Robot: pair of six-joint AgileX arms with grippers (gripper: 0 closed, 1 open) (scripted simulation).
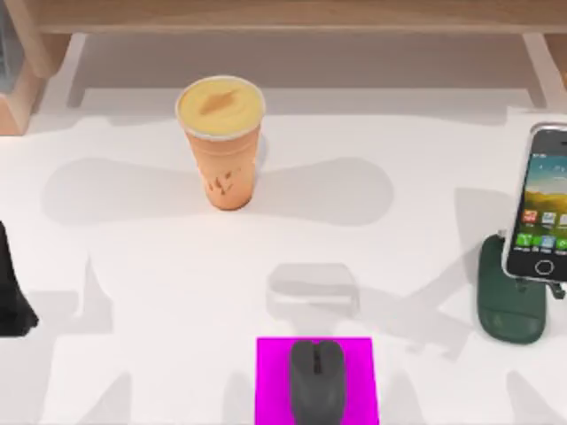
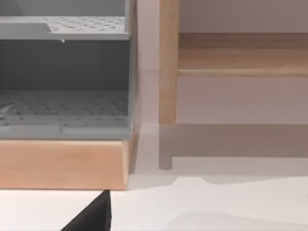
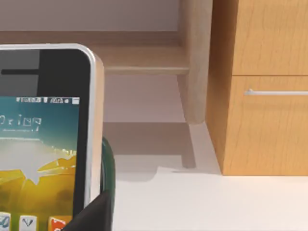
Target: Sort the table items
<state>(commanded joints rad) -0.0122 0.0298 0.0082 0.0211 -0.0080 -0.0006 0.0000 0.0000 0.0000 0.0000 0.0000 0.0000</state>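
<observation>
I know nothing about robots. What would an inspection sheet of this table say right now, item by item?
Surface: white table, shadows across it.
Job's things: orange cup upright, far centre-left; dark grey mouse on the magenta square, near edge; smartphone propped on the dark green stand, right side.
Clutter: white box-like object, just beyond the magenta square.
Claws: black left arm part at the left edge; fingers not judged.
Cables: nothing seen.
Surroundings: wooden shelf behind; grey perforated rack; wooden drawer cabinet.
</observation>
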